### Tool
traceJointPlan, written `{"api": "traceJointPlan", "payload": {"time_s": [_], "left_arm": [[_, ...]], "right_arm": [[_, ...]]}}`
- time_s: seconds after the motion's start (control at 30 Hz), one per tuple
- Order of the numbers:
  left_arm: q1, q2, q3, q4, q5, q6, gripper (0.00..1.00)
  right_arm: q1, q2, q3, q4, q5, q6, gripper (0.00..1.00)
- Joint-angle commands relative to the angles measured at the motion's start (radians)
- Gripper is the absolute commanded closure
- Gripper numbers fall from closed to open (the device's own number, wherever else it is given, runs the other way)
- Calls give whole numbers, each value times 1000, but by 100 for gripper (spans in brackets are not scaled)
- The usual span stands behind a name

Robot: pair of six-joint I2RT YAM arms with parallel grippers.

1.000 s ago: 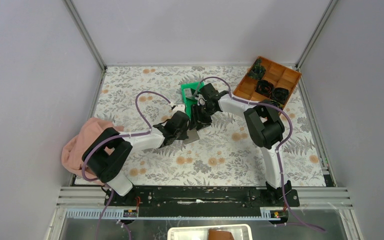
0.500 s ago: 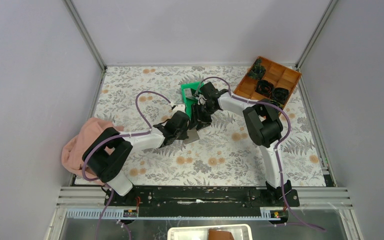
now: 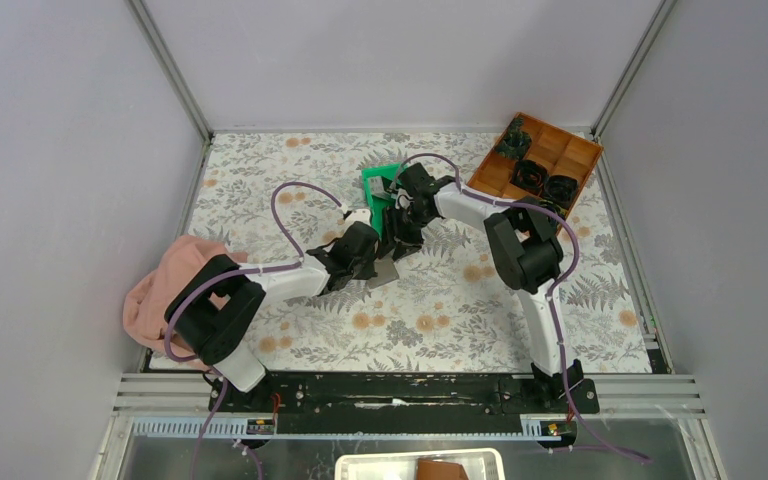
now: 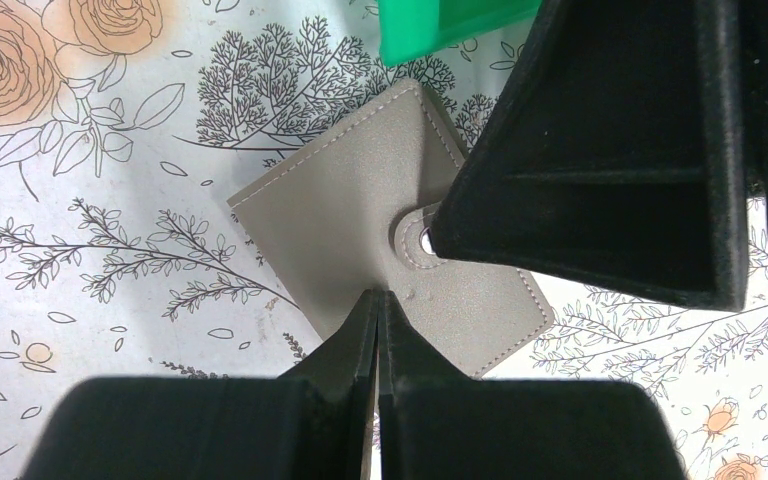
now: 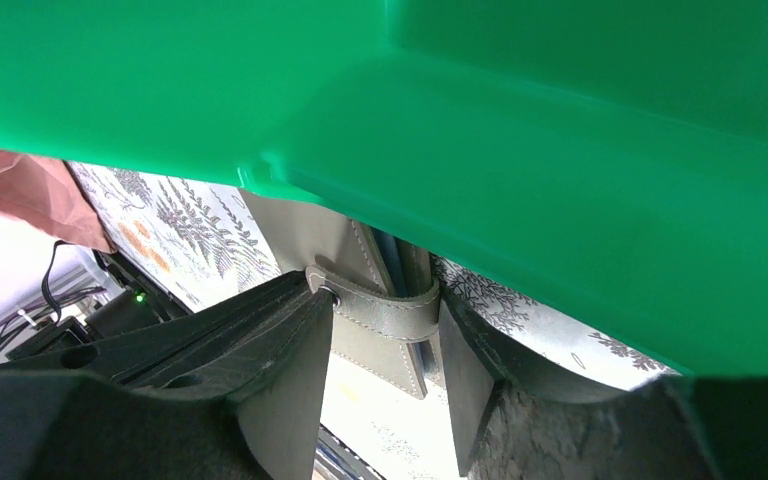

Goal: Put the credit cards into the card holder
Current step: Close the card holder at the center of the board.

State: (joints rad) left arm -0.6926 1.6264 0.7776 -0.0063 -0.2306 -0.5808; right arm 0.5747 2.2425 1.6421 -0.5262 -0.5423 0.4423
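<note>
My left claw (image 4: pixel 378 298), jaws together, presses its tips on the grey card holder (image 4: pixel 340 220) just near of the green bin (image 4: pixel 440 25), pinning it, I judge, while my right claw (image 5: pixel 382 296) straddles its strap (image 5: pixel 385 312), whether clamped I cannot tell

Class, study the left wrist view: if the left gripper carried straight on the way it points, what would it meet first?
The card holder: the shut left gripper points at its grey cover, apparently touching it, though depth is unclear.

left end effector (image 4: pixel 377 305) closed, right arm (image 3: pixel 520 250) bent
</note>
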Motion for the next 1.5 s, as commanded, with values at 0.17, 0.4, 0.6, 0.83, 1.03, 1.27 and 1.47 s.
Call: {"api": "traceJointPlan", "payload": {"time_s": [0.17,0.4,0.6,0.83,1.03,1.27,1.47], "left_arm": [[11,65,-28,-38,-4,13,100],[11,64,-29,-37,-4,13,100],[11,65,-31,-35,-5,12,100],[11,66,-30,-35,-5,9,100],[11,68,-29,-36,-9,6,100],[11,73,-29,-35,-7,2,100],[11,78,-20,-41,-6,4,100]], "right_arm": [[33,133,1,13,65,26,48],[40,149,5,-2,64,28,45],[46,158,5,-16,78,17,44],[71,186,48,-83,152,-41,45],[78,180,18,-91,185,-63,47],[84,173,-14,-89,200,-78,49],[90,183,4,-108,217,-89,48]]}}
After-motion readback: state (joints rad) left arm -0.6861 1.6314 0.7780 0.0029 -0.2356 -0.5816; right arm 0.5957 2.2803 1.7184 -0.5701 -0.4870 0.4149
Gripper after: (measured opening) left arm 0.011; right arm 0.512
